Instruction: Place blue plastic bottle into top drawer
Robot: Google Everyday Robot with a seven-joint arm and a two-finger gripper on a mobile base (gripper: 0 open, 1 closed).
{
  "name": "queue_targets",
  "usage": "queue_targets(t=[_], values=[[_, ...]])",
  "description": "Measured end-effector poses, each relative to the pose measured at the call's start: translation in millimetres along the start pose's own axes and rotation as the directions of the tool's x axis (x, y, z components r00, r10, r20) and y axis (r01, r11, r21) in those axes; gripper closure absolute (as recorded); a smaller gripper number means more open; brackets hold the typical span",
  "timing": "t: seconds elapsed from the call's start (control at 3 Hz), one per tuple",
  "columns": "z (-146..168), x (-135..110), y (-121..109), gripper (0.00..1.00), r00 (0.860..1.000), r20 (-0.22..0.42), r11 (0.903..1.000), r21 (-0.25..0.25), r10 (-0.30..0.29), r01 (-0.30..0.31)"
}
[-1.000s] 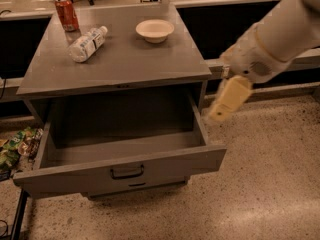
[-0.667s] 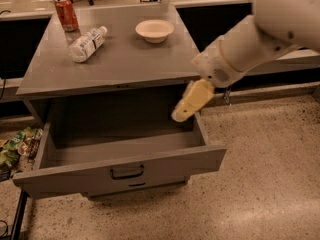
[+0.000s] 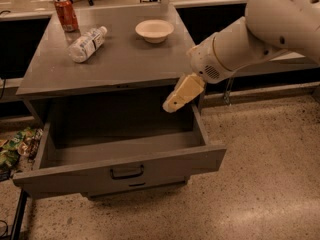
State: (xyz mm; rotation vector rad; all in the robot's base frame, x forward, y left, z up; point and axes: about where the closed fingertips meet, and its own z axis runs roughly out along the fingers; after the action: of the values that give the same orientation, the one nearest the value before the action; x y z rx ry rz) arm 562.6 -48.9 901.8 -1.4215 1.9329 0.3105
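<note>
The blue plastic bottle [image 3: 87, 44] lies on its side on the left part of the grey cabinet top, white cap pointing to the back right. The top drawer [image 3: 120, 156] is pulled out wide below the cabinet top, and nothing shows inside it. Its dark bar handle [image 3: 127, 172] is centred on the front panel. My gripper [image 3: 170, 105] hangs over the drawer's right rear corner, just under the front edge of the cabinet top. It points down-left and holds nothing. It is far to the right of the bottle.
A red soda can [image 3: 66, 14] stands at the back left of the cabinet top [image 3: 130, 59], behind the bottle. A white bowl [image 3: 154, 30] sits at the back right. Snack bags [image 3: 15, 146] lie on the floor to the left. Speckled floor [image 3: 265, 174] spreads to the right.
My arm has swung left, from beside the drawer's right side to over its right rear corner. The bottle, can, bowl and drawer have not moved.
</note>
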Motion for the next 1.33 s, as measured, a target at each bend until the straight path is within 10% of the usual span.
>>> queue_targets(t=[0.33, 1.0, 1.33], values=[[16.9, -25.5, -8.1, 0.00, 0.987, 0.138, 0.9962, 0.007, 0.085, -0.087], [73.7, -109.0, -58.5, 0.00, 0.871, 0.459, 0.9767, 0.033, 0.173, -0.212], [76.9, -111.0, -68.3, 0.00, 0.860, 0.478, 0.9713, 0.057, 0.176, -0.231]])
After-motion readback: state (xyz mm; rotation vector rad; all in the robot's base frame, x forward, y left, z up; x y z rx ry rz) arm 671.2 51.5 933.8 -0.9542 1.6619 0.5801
